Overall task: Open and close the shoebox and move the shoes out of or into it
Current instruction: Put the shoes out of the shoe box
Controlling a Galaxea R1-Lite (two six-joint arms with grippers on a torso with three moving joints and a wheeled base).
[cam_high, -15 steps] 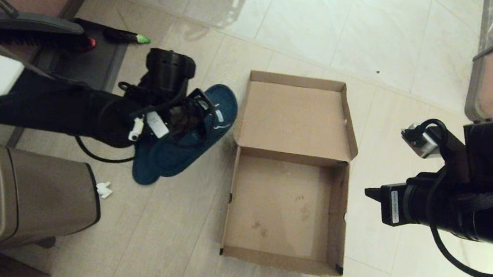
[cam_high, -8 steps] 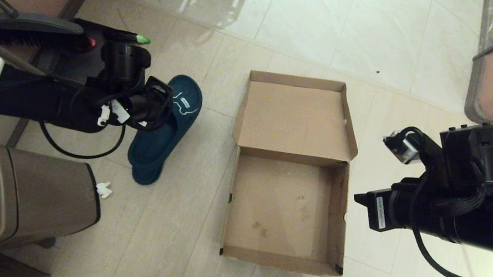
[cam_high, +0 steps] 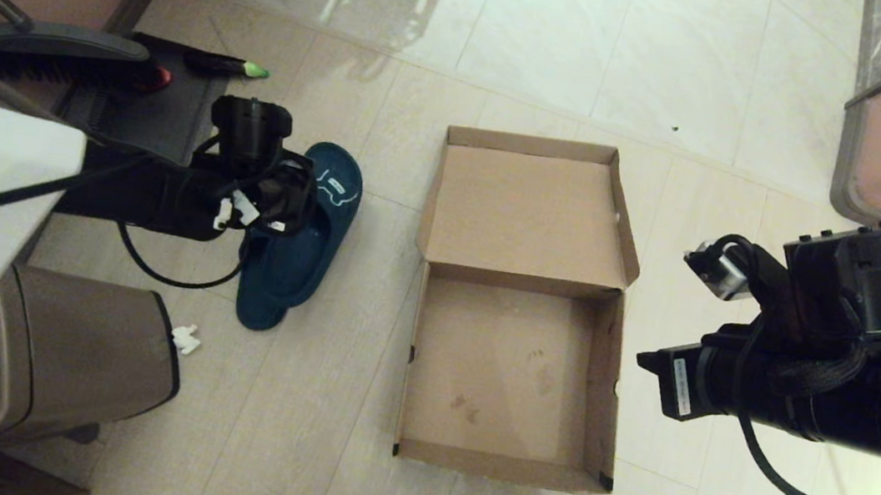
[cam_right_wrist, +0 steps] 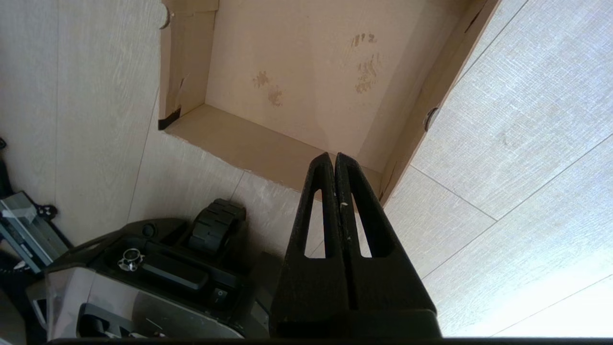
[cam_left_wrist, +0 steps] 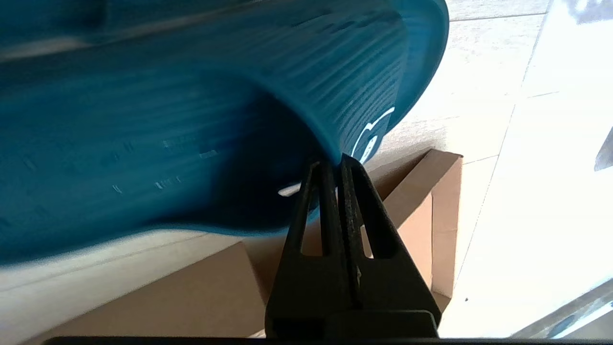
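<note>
Moved away from the shoebox (cam_high: pixel 519 308) since a second ago: left tool (cam_high: pixel 298 190) and the teal slipper (cam_high: pixel 301 251) it carries, now further to the robot's left, beside the other slipper (cam_high: pixel 261 315) peeking out below it. Left tool clenched on the edge of the slipper's strap (cam_left_wrist: pixel 335 160), as seen from the left wrist. Shoebox open on the floor (cam_high: pixel 760 110), lid laid back flat, inside bare. Right tool (cam_right_wrist: pixel 334 160) clenched on nothing, hovering beside the box's right wall. Brown trash bin (cam_high: pixel 84 347) near the slippers. Likely step: setting the slipper down on the floor beside its mate. Best done by lowering slowly until the sole lies flat, clear of the other slipper and the bin, then releasing without dragging the strap
</note>
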